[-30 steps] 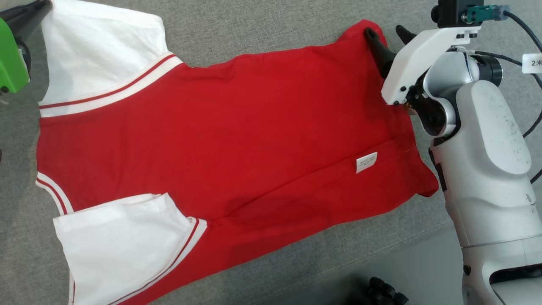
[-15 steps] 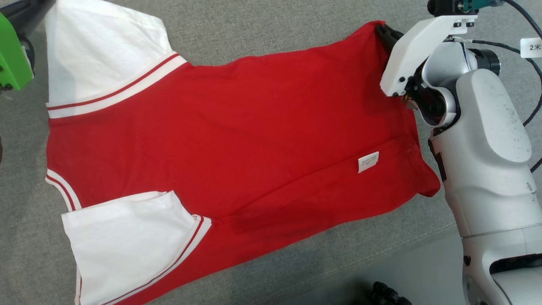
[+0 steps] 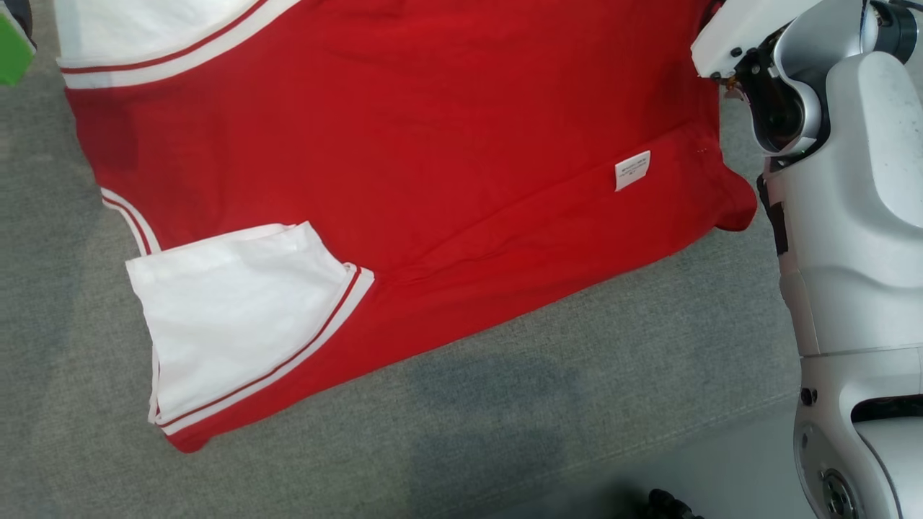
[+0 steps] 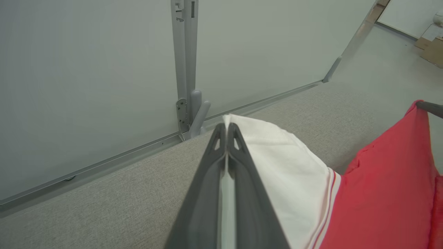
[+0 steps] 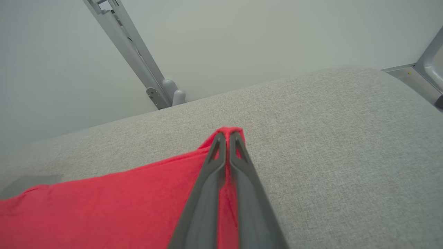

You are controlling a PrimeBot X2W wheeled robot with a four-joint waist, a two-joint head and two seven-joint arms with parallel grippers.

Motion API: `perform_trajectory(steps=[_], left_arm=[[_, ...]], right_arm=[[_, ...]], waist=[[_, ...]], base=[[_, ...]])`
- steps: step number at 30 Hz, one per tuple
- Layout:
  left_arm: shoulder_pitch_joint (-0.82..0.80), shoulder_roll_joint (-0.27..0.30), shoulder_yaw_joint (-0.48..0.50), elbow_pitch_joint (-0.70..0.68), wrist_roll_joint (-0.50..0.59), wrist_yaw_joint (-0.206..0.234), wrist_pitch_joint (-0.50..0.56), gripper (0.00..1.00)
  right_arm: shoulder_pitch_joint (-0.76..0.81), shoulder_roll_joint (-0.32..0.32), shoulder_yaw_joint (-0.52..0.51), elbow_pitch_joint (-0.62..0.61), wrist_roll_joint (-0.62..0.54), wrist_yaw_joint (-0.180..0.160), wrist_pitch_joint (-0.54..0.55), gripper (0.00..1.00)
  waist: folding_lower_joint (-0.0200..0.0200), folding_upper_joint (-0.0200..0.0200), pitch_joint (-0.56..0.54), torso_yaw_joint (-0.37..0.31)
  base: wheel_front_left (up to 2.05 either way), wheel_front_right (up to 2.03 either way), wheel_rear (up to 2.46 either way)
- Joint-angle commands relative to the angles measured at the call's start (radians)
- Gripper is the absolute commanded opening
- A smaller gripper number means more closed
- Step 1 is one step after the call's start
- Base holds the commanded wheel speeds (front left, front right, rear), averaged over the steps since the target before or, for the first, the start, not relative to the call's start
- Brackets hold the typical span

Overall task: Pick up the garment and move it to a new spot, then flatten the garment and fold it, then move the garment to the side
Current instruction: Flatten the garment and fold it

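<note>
The garment is a red shirt with white sleeves, spread on a grey fabric surface. One white sleeve lies folded onto its lower left, and a white label shows near the right hem. In the left wrist view my left gripper is shut on the other white sleeve. My right gripper is shut on a red hem corner of the garment. The right arm's pale forearm stands at the head view's right edge.
Grey wall panels with a metal post rise just behind the surface's far edge. The surface's front edge runs across the lower right, with a dark object below it. Bare grey fabric lies in front of the garment.
My right gripper's fingers have closed on the red hem corner. My grippers have moved the garment, so the whole garment now sits higher in the head view.
</note>
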Motion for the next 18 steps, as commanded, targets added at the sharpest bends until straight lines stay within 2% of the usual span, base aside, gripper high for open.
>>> perform_trajectory(steps=[1,7,12,18], left_arm=[[-0.005,0.004,-0.009,-0.008,-0.016,-0.004,-0.017,0.0],[0.077,0.067,-0.073,-0.135,-0.078,-0.004,-0.103,0.0],[0.187,0.158,-0.11,-0.277,-0.152,-0.004,-0.186,0.0],[0.321,0.272,-0.155,-0.427,-0.162,-0.004,-0.288,0.0]], right_arm=[[0.0,-0.001,0.001,0.007,0.006,0.0,-0.006,0.0],[0.069,-0.021,0.011,-0.011,0.033,0.0,0.022,0.0],[0.177,-0.069,0.012,-0.075,0.093,0.0,0.052,0.0],[0.325,-0.143,0.002,-0.183,0.181,0.0,0.077,0.0]], waist=[[0.0,0.0,-0.007,0.012],[0.0,0.0,-0.046,0.05],[0.0,0.0,-0.091,0.083],[0.0,0.0,-0.128,0.119]], base=[[0.0,0.0,0.0],[0.0,0.0,0.0],[0.0,0.0,0.0],[0.0,0.0,0.0]])
